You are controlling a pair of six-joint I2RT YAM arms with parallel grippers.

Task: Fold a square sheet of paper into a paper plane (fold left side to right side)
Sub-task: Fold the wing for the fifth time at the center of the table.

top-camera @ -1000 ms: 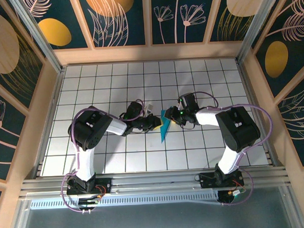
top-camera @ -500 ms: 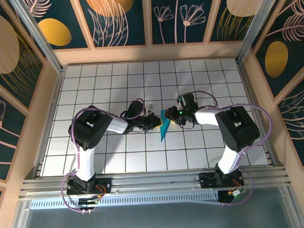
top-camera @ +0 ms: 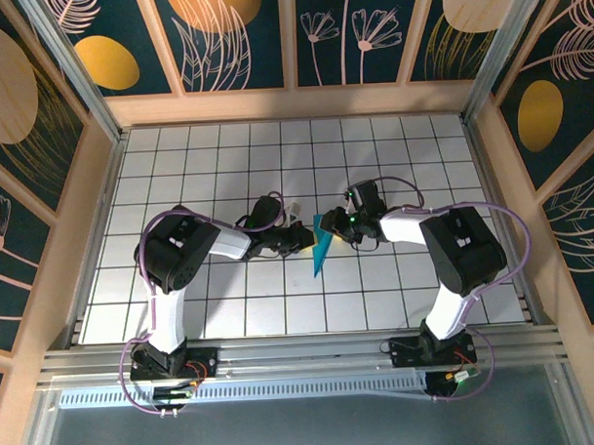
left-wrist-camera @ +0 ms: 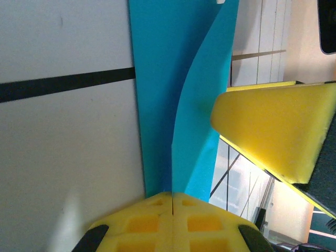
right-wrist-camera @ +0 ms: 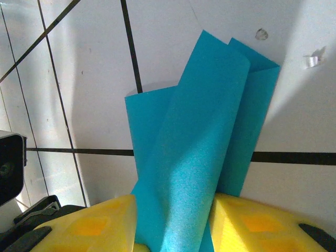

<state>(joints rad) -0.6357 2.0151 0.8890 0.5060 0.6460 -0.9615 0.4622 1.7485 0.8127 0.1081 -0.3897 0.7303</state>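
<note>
Item: paper plane (top-camera: 321, 249), a narrow cyan-blue folded paper dart. It lies mid-way across the white gridded bench (top-camera: 226, 157), between both arms, with its point toward the near edge. We record the left end effector (top-camera: 306, 240) with yellow pads pressed together, pinching its crease. The right end effector (top-camera: 334, 228) has its pads parted and clasps the loosely raised layers at the wide end.

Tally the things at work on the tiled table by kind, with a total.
cyan paper plane, part-folded: 1
yellow-fingered grippers: 2, the left gripper and the right gripper
Total: 3
</note>
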